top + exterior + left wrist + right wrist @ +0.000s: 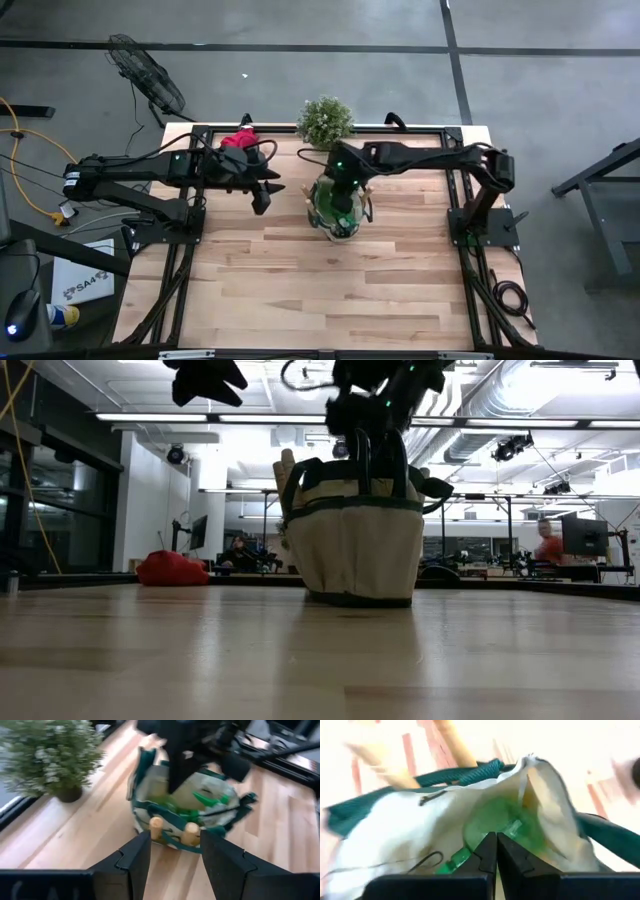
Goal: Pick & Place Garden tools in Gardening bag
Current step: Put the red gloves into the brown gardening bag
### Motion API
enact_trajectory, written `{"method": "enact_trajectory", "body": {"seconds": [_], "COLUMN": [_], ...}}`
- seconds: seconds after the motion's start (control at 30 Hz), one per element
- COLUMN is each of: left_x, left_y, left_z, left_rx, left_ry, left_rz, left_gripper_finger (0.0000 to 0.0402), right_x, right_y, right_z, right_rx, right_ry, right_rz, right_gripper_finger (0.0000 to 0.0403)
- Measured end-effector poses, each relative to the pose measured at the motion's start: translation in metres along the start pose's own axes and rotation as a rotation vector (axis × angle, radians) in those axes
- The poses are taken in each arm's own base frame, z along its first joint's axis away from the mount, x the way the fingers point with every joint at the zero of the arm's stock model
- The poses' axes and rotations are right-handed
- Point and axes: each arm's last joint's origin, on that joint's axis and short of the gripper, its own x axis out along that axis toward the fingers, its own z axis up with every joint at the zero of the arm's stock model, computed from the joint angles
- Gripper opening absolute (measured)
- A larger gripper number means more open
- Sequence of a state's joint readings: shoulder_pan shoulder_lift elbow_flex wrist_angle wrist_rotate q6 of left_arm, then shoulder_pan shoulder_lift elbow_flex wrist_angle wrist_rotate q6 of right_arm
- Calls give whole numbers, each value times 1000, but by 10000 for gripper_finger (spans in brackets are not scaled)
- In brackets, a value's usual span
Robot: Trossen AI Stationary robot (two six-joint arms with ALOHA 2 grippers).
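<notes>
At the middle of the pale wooden table [300, 290], I see the round tan fabric gardening bag with dark green trim [352, 540] standing upright, with two wooden trowel handles [172, 830] projecting from its outer pockets on the side facing the left arm. A green spray bottle [502, 822] lies inside the bag's open mouth. The right gripper [496, 847] hangs directly over that mouth with its two dark fingers pressed together and nothing between them. The left gripper [172, 852] is raised above the table just beside the bag, its jaws apart and empty, aimed toward the two handles. The red glove bundle [238, 139] rests on the table near the far edge, behind the left arm and well apart from the bag. The small bushy potted plant [325, 120] stands at the far edge, near the bag.
</notes>
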State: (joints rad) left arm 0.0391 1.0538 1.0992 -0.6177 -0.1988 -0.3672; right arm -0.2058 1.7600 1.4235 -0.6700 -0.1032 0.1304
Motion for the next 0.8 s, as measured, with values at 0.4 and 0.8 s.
{"method": "enact_trajectory", "body": {"seconds": [0.4,0.8], "left_x": [3,25], "left_y": [7,73], "left_z": [3,-1], "left_rx": [-60,-304], "left_ry": [-107,74], "left_rz": [275,530], "left_gripper_finger": [168,233], "right_x": [-91,-150], "right_y": [9,-31], "right_z": [-6,-36], "right_rx": [-41,84], "right_ry": [-143,-94], "right_rz": [116,-79], "right_gripper_finger": [7,185]}}
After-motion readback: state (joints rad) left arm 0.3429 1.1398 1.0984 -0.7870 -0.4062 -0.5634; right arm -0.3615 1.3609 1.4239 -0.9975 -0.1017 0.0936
